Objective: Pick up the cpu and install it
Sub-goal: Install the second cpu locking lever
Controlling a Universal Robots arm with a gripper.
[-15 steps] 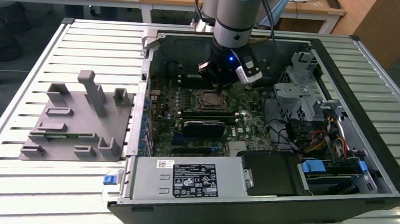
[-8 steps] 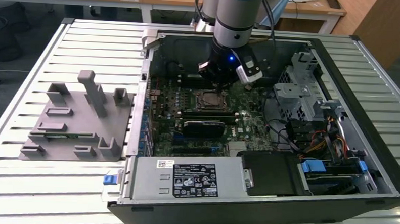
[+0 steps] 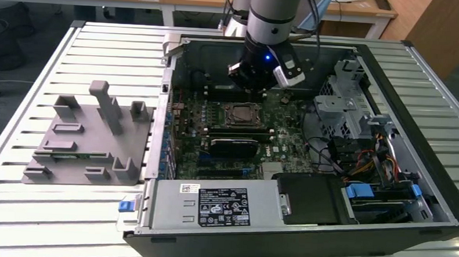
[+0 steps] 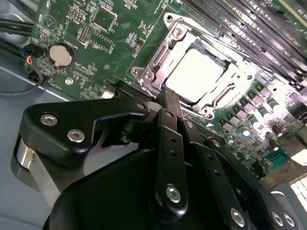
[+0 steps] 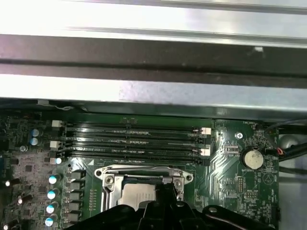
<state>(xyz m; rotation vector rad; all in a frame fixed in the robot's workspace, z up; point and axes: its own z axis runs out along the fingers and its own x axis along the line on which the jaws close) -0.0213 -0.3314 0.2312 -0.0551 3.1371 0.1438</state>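
My hand [image 3: 256,77] hangs inside the open computer case [image 3: 413,189], over the green motherboard [image 3: 287,142], just past the CPU socket [image 3: 240,114] toward the case's far wall in the exterior view. In the second wrist view my black fingers [image 4: 165,103] run together to a narrow tip right at the edge of the socket frame [image 4: 148,60]; they look pressed closed with nothing between them, so I read my hand [image 4: 165,96] as clenched and empty.

The cpu [image 4: 194,74] lies flat inside the socket, its pale silvery top bright under the light, with the metal frame around it on all sides. In the first wrist view the cpu [image 5: 136,194] sits in the same frame, partly covered by my hand [image 5: 165,191], and the row of long memory slots [image 5: 134,141] runs just beyond it. A round coin battery [image 5: 252,159] sits on the board at about three o'clock from the slots in that view.

In the exterior view the grey plastic tray [image 3: 85,157] with upright posts rests on the slatted bench [image 3: 24,212] at nine o'clock from the case, well apart from my hand. A black drive bay [image 3: 312,196] sits at about five o'clock from the socket.
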